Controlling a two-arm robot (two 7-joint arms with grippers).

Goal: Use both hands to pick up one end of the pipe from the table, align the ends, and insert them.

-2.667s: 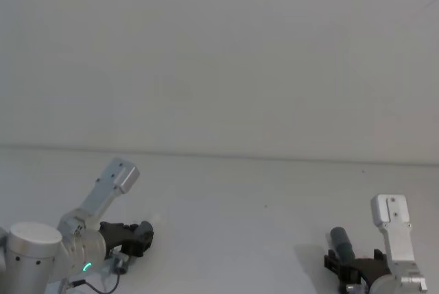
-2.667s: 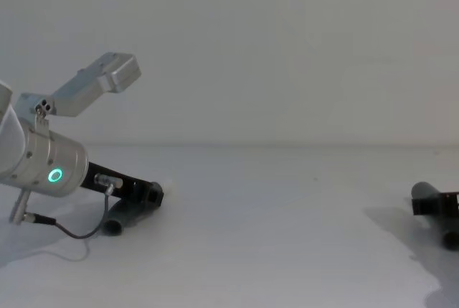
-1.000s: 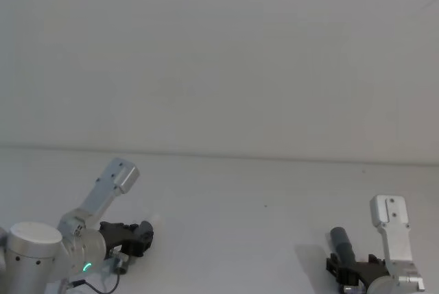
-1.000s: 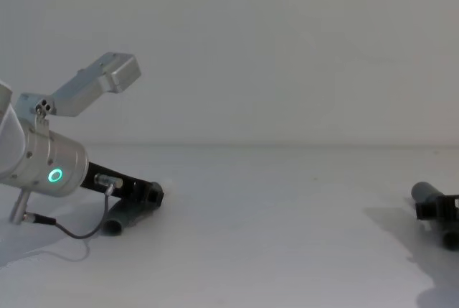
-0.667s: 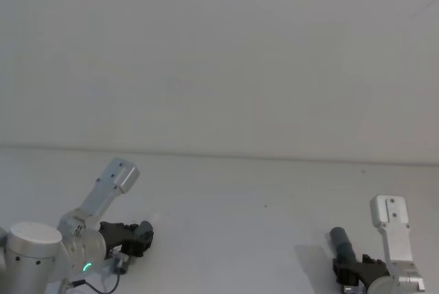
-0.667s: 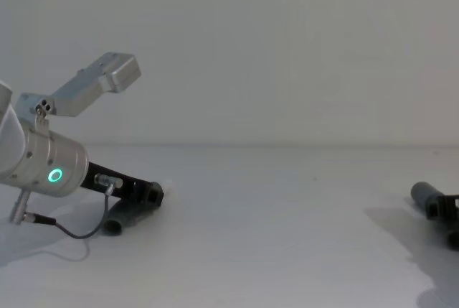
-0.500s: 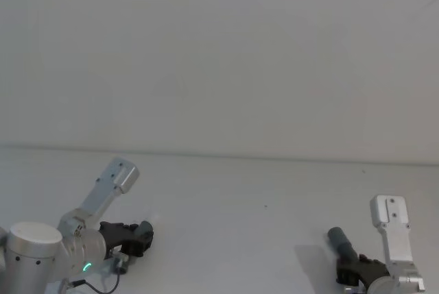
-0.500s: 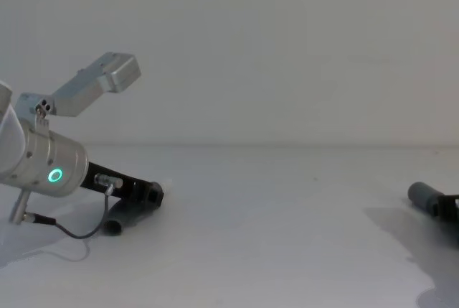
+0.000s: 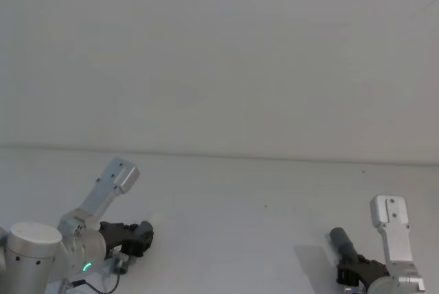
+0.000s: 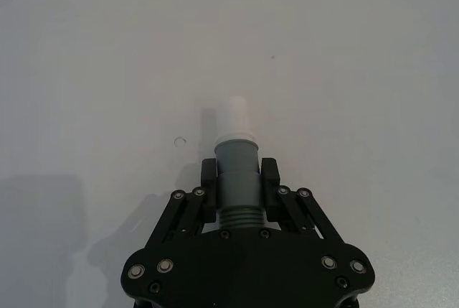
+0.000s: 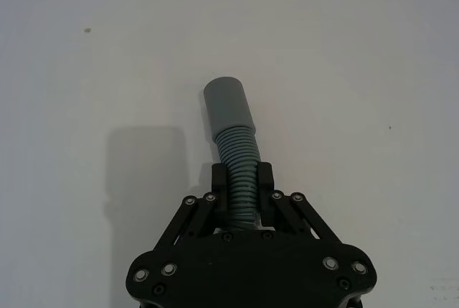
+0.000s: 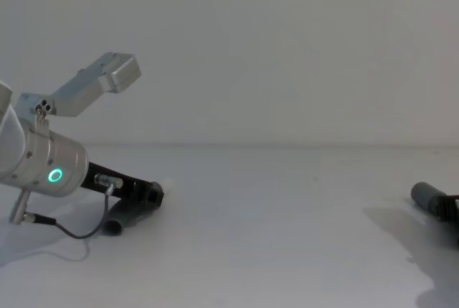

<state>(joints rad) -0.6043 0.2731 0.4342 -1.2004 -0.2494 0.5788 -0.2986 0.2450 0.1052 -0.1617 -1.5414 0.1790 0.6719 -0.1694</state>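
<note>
My left gripper (image 10: 238, 182) is shut on the smooth grey cuff (image 10: 237, 161) of one pipe piece, and its white tip (image 10: 233, 118) sticks out forward, low over the table (image 9: 240, 239). In the chest view the left gripper (image 12: 147, 194) is at the left, with the hose (image 12: 118, 220) trailing beneath it. My right gripper (image 11: 242, 186) is shut on the ribbed part (image 11: 239, 154) of the other pipe piece. Its open socket cuff (image 11: 228, 107) juts ahead, tilted a little. In the head view the right gripper (image 9: 357, 270) is at the lower right behind the cuff (image 9: 339, 240).
A thin black cable (image 12: 68, 230) loops from the left wrist (image 12: 46, 168) down to the table. Broad bare white table lies between the two grippers, with a plain wall (image 9: 219, 54) behind it.
The right gripper has closed on its pipe piece. The left arm has not moved.
</note>
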